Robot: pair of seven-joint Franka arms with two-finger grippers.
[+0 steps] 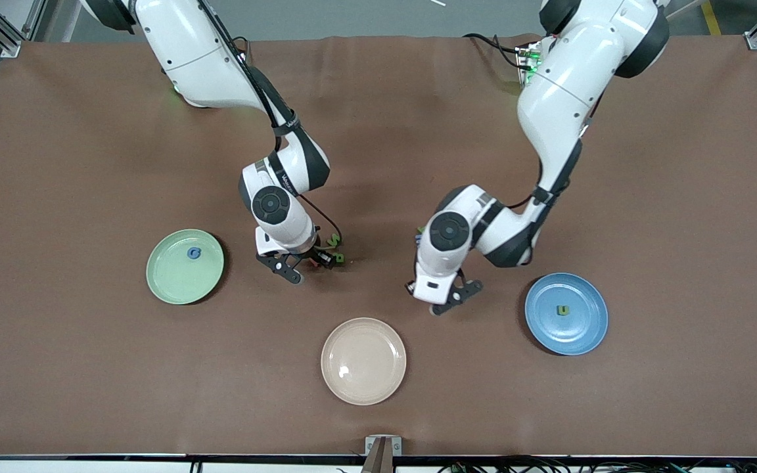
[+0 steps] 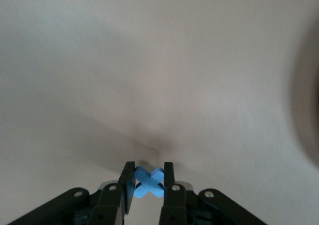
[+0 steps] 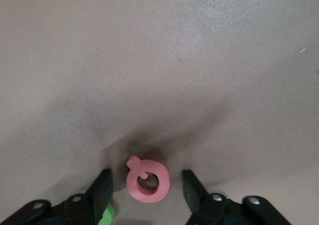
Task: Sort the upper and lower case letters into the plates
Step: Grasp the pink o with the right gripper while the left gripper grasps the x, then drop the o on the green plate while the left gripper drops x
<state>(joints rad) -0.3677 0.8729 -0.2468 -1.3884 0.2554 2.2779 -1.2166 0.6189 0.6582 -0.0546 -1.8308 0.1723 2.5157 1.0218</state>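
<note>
**Both pincers down on letters at mid-desk**

The left pincer [image 2: 148,182] is low over the brown desk [image 1: 549,131], between the cream plate [image 1: 363,360] and the blue plate [image 1: 566,313], and its jaws are clamped on the blue x [image 2: 149,181]. The right pincer [image 3: 147,185] is down beside the mint green plate [image 1: 184,266], toward the middle of the desk; its jaws stand apart on either side of the pink Q [image 3: 147,179], which lies flat on the desk, not yet gripped. A green letter [image 1: 332,240] sits just beside that pincer.

Already sorted: a blue G [image 1: 193,253] lies in the mint green plate and a small green letter [image 1: 560,310] in the blue plate. So capitals look bound for mint green, lowercase for blue.

To do this step well, I would have the left arm lift straight up before travelling, so that the thin foam does not drag or twist out of the grip, then carry the x over the blue plate and let it go low. The right pincer should close squarely across the Q's ring, keeping its finger off the green letter beside it.

Room is generous. Each plate lies toward its own arm's end, so the two paths need not cross. The cream plate sits nearer the front camera and out of both routes. Both target plates are well in from the desk edges.
</note>
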